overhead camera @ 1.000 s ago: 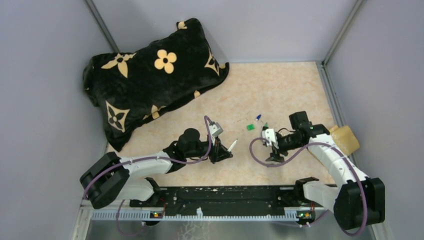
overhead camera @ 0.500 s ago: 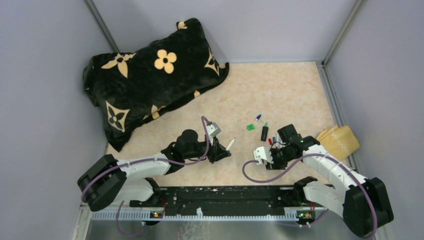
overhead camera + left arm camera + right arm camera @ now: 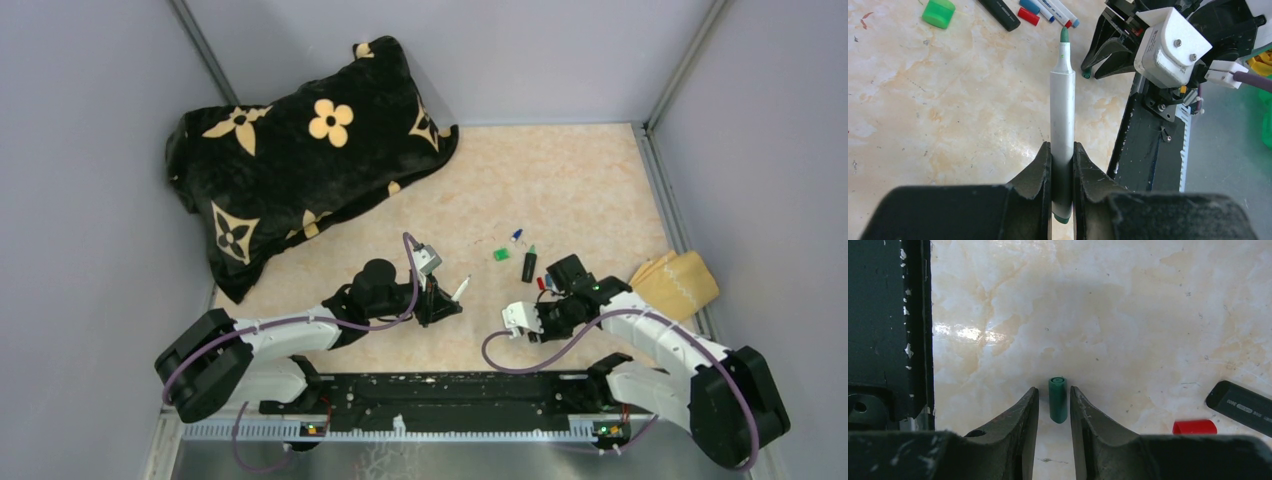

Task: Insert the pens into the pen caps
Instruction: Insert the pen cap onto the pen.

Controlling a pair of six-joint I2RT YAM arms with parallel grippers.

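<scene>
My left gripper (image 3: 1062,150) is shut on a white-barrelled pen (image 3: 1063,115) with a green tip that points away from me; it also shows in the top view (image 3: 461,289). My right gripper (image 3: 1054,392) is open and low over the table. A dark teal pen cap (image 3: 1058,400) lies between its fingertips with a gap on each side. A red cap (image 3: 1194,427) and a thick black pen (image 3: 1243,407) lie to its right. A bright green cap (image 3: 938,12) and white pens with blue ends (image 3: 1058,10) lie farther out.
A black flowered pillow (image 3: 300,150) fills the back left. A folded yellow cloth (image 3: 680,280) lies at the right wall. The black base rail (image 3: 883,330) runs just left of my right gripper. Grey walls close in the table.
My right arm has swung back toward the near edge and come down over the teal cap, uncovering the black pen. My left arm with its pen has barely moved.
</scene>
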